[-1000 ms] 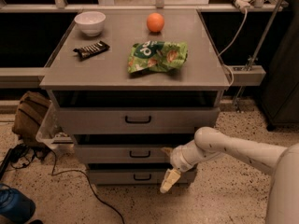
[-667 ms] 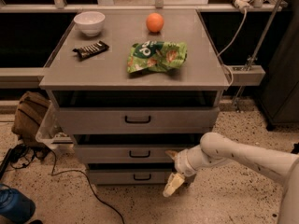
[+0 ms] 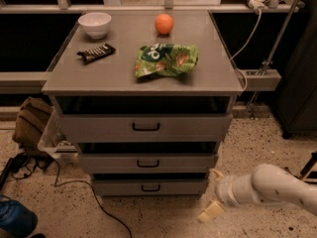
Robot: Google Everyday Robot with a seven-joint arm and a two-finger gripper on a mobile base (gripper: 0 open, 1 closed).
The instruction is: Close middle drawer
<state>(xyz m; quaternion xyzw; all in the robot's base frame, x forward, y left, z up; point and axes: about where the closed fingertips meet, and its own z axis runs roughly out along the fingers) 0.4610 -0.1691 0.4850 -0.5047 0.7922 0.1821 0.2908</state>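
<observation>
The grey cabinet has three drawers. The middle drawer (image 3: 147, 162) has a low flat front with a small dark handle (image 3: 148, 163); a dark gap shows above it, under the top drawer (image 3: 145, 127). Its front stands flush with the bottom drawer (image 3: 150, 187) and the top one. My gripper (image 3: 213, 193) is low on the floor side, to the right of the bottom drawer's right end and apart from the cabinet. Its two cream fingers (image 3: 210, 211) are spread and hold nothing. The white arm (image 3: 277, 190) comes in from the right.
On the cabinet top (image 3: 114, 76) lie a white bowl (image 3: 95, 24), an orange (image 3: 164, 24), a green chip bag (image 3: 166, 60) and a dark snack bar (image 3: 96, 53). A brown bag (image 3: 30, 120), a bin and cables lie on the floor at left. A dark cabinet stands at right.
My gripper has drawn back from the front of the lower drawers, moving right and a little up, away from the cabinet. The drawers show no visible shift.
</observation>
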